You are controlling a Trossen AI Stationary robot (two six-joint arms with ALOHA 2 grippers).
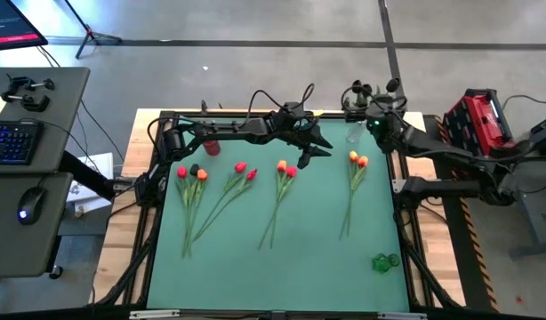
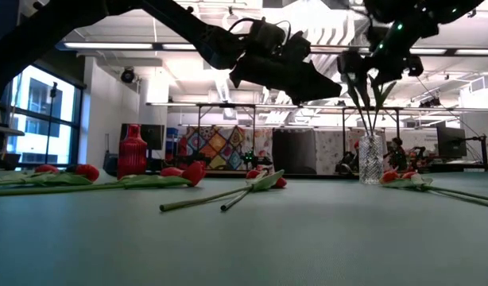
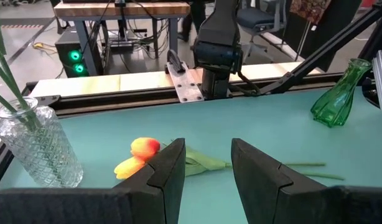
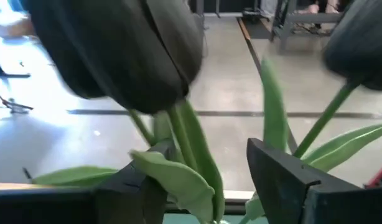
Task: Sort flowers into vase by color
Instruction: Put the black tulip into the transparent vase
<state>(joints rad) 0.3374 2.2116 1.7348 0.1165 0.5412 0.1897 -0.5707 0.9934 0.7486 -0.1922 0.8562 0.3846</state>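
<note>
Red and orange flowers lie in loose groups on the green mat: a red, dark and orange bunch, a red pair, a mixed pair and two orange tulips. Near-black tulips stand with their stems in the clear glass vase at the far edge. My right gripper is open above that vase, its fingers either side of a dark tulip's stem. My left gripper hangs open and empty above the mat, short of the orange tulips. My right gripper has its fingers apart around the dark tulip's stem, high up under the head. A green leaf lies in front of one finger; whether stem or leaf touches a finger I cannot tell. The tulip stands upright in the vase.
A red vase stands at the far left of the mat. A green glass vase is near the mat's right edge. Bare mat spreads across the near half.
</note>
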